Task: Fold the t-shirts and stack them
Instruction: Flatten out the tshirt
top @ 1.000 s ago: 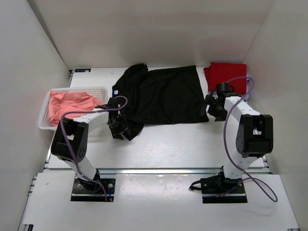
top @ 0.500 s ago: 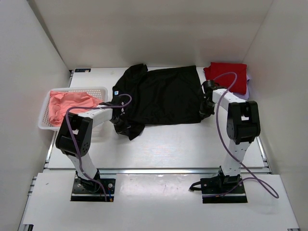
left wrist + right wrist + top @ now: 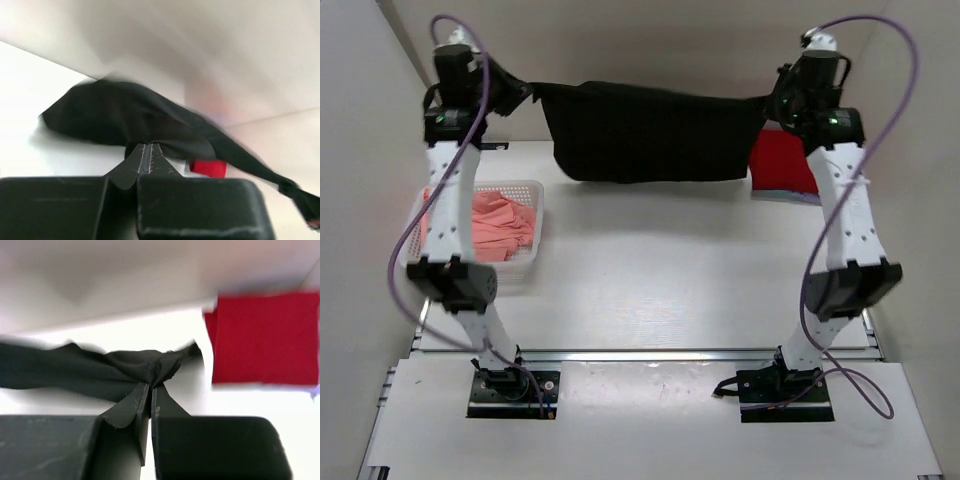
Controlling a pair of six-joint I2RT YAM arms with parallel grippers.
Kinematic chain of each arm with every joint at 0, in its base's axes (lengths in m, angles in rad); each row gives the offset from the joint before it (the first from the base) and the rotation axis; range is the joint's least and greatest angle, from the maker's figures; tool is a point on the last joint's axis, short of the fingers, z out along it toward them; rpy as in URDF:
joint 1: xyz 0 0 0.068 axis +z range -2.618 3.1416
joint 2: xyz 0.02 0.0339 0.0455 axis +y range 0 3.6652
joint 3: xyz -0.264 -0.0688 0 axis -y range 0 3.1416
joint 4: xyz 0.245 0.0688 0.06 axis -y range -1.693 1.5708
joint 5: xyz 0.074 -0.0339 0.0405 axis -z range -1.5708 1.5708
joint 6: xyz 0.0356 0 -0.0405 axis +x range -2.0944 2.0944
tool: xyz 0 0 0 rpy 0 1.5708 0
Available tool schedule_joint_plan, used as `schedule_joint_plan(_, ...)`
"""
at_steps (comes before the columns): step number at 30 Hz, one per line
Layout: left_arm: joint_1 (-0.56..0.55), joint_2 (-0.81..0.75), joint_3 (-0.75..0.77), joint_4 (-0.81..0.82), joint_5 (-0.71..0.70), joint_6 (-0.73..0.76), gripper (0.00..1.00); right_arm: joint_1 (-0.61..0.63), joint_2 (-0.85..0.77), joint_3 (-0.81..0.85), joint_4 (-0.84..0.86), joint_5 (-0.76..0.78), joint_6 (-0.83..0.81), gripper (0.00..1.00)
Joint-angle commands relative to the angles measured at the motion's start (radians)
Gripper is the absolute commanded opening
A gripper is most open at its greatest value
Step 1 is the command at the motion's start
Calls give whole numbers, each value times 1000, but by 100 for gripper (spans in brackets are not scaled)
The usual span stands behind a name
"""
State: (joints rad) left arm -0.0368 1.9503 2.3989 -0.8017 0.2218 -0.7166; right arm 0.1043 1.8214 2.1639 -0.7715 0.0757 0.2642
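- Hoisting is the big change: half a second ago the black t-shirt (image 3: 650, 140) lay spread flat on the bench (image 3: 660, 280) with both arms low at its sides. Now I have it up in the air at the far side, strung between the two raised arms like washing on a line
- My left tool (image 3: 523, 96) is clenched on one end of the shirt; its wrist camera shows the fingers pinched together with black cloth bunched at the tips
- My right tool (image 3: 775, 100) is clamped the same way on the other end, with the cloth gathered where the closed tips meet
- Between the two grips the top edge runs fairly taut with a slight sag in the middle, and the body hangs below it as a broad curtain. The lower hem looks clear of the bench, though the overhead angle flattens height and I can't be sure
- At the far right the red t-shirt (image 3: 785, 165) lies folded on top of a lavender one on the bench, just beside the right end of the hanging cloth
- Over on the left the salmon-pink t-shirts (image 3: 500, 220) are still heaped, unfolded, in the basket (image 3: 535, 188)
- For the task, I read this as the shirt being shaken out so it can be laid down smooth or draped over itself for the first fold. With two shirts folded, one in the air and the pink ones waiting, I judge we are in the early part
- My concern is evenness: if one arm comes down ahead of the other, the cloth will land skewed or rumpled and need straightening
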Motion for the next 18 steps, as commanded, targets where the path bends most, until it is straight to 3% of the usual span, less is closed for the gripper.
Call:
schedule_joint_plan(1, 6, -322, -291, 175, 15, -47, 0, -3, -164, -13, 34, 42, -43, 0)
schedule_joint_plan(3, -9, -461, -371, 217, -22, -52, 0, -2, -250, -91, 60, 35, -45, 0)
schedule_joint_plan(6, -18, -482, -185, 83, -77, -18, 0, 3, -474, -299, 139, 29, -49, 0)
schedule_joint_plan(9, -14, -551, -135, 62, -96, -35, 0, -4, -647, -389, 190, 27, -10, 0)
schedule_joint_plan(14, -31, -620, -221, 153, -50, -156, 0, -89, -628, -205, 64, -139, 3, 0)
schedule_joint_plan(18, -43, -593, -294, 203, -13, -207, 0, -101, -577, -206, 87, -195, 7, 0)
